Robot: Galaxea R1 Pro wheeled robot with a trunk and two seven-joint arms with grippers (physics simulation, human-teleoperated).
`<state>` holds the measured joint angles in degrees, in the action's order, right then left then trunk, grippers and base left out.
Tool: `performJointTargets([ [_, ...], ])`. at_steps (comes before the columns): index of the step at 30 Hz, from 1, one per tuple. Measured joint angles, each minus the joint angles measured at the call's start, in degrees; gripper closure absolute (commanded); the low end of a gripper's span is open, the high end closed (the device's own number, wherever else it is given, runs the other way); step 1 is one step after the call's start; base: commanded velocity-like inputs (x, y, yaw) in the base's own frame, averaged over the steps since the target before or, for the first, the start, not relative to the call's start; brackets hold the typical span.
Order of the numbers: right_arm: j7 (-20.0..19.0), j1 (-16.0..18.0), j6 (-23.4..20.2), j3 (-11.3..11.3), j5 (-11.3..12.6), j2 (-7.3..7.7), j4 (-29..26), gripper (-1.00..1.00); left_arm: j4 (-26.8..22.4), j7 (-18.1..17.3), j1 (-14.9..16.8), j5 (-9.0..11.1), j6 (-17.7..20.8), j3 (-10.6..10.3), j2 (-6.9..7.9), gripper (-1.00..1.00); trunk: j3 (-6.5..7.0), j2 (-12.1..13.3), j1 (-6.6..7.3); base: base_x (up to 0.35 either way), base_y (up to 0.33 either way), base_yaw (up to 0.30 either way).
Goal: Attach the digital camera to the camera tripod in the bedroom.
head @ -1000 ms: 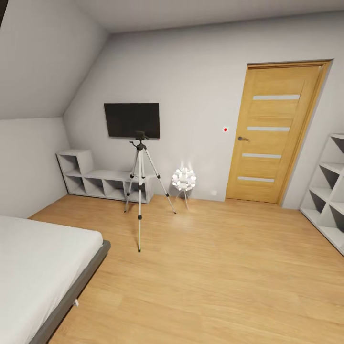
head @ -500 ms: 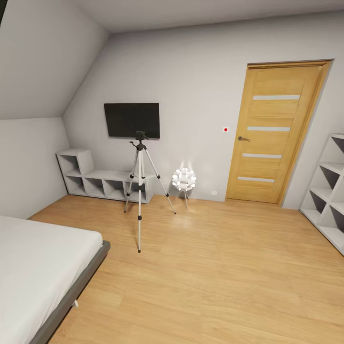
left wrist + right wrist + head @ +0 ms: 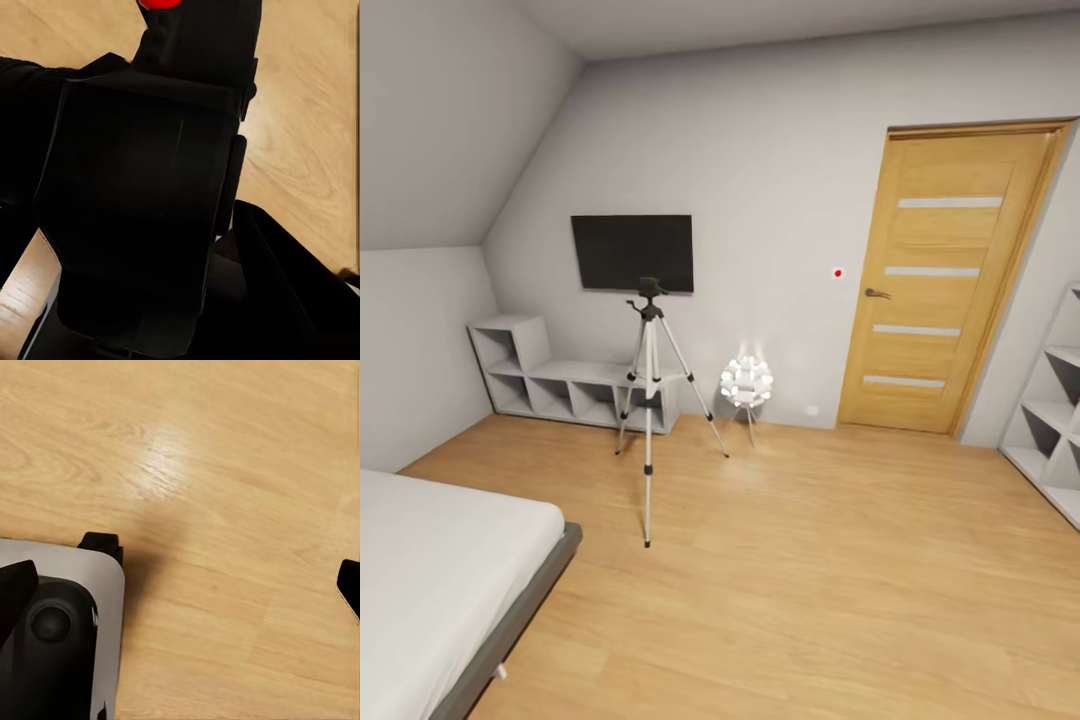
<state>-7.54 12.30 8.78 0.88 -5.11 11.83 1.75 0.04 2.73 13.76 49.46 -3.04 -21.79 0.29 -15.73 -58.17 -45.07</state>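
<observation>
Camera tripod [image 3: 648,400] stands on the bedroom floor [image 3: 810,560] before the wall TV [image 3: 632,252].
In the left wrist view a black boxy digital camera [image 3: 142,210] with a red button sits against the left fingers [image 3: 292,292], apparently grasped; right fingers [image 3: 349,585] spread wide, tips cut off.

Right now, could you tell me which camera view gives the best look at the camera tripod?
The head view: the camera tripod stands whole on the wooden floor, in front of the wall TV, beside the floor lamp. The wrist views look down at floor boards and black robot parts, with no tripod.
</observation>
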Motion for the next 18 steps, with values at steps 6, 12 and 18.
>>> performJointTargets([
  [6,0.7,0.0,-0.1,0.0,-0.1,-0.16,0.0,-1.0,0.0,0.1,0.0,0.0,0.0,0.0,-0.02,1.0,0.0,0.0,0.0,0.324,0.0,0.0],
  [12,1.3,0.0,-0.1,0.0,-0.2,-0.23,0.0,-1.0,0.0,0.1,0.0,0.0,0.2,0.0,-0.02,1.0,0.0,0.0,0.0,0.324,0.0,0.0],
  [18,1.4,0.0,-0.2,0.0,-0.4,-0.24,0.0,-1.0,0.0,0.1,0.0,0.0,0.5,0.0,-0.02,1.0,0.0,0.0,0.0,0.324,0.0,0.0],
])
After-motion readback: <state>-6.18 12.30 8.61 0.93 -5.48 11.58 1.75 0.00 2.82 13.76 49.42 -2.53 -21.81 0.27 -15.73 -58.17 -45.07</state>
